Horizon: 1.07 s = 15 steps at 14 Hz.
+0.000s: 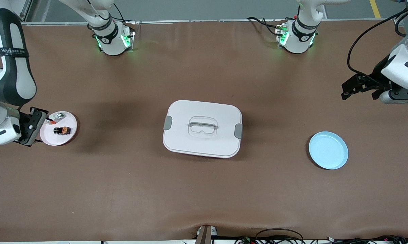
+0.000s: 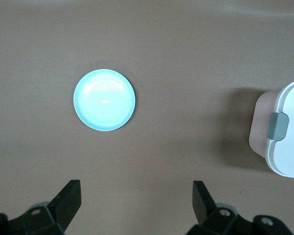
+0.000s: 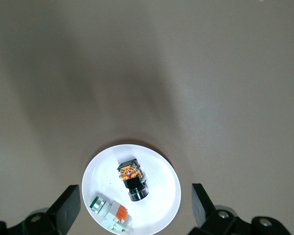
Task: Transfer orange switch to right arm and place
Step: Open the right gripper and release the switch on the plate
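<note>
The orange switch point(image 1: 62, 130), a tiny black block with an orange middle, lies on a small white plate point(image 1: 70, 137) at the right arm's end of the table. It also shows in the right wrist view point(image 3: 132, 180), on the same plate point(image 3: 161, 196). My right gripper point(image 1: 36, 128) is open and empty, up over the plate's edge; its view point(image 3: 134, 208) shows the fingers wide apart, one on each side of the plate. My left gripper point(image 1: 358, 91) is open and empty over bare table at the left arm's end, seen also in its own view point(image 2: 137, 198).
A silver-white piece with a red-orange bit point(image 1: 58, 117) lies on the same plate beside the switch point(image 3: 110, 215). A white lidded box point(image 1: 202, 128) sits mid-table. A light blue plate point(image 1: 328, 150) lies toward the left arm's end, also in the left wrist view point(image 2: 104, 100).
</note>
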{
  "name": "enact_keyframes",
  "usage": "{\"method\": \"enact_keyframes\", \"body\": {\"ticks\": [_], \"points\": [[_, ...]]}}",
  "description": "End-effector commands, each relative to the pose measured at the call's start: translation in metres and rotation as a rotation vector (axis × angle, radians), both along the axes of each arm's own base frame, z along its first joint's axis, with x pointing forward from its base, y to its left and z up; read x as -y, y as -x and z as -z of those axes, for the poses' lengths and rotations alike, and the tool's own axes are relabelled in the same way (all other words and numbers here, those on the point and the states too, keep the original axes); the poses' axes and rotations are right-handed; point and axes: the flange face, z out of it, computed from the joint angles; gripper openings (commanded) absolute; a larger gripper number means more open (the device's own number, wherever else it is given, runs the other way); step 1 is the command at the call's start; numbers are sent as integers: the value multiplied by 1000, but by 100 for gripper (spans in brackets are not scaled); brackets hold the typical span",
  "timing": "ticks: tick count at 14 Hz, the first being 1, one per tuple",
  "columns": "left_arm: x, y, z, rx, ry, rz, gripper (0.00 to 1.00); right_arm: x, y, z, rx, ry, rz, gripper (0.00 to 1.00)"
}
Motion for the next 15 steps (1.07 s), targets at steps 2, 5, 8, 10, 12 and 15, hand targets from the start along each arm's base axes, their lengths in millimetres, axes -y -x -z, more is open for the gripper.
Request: {"method": "enact_keyframes", "body": {"ticks": [2,5,8,10,12,15], "points": [[-4,2,-3,6,-4,15,100,-32,4,-44,33,19,141,100],[-8,0,-1,3,-12,10,100,-46,9,-63,30,25,237,100],[-12,-1,0,2,-11,3,100,-61,17,-85,8,37,402,100],[-12,-1,0,2,-13,4,100,-82,15,-107,20,46,471,100],[-13,-2,0,4,-14,18,100,-96,14,-128,1,67,570,100],[-14,-2,0,4,-13,27,100,-109,12,-148,-1,97,739,100]]}}
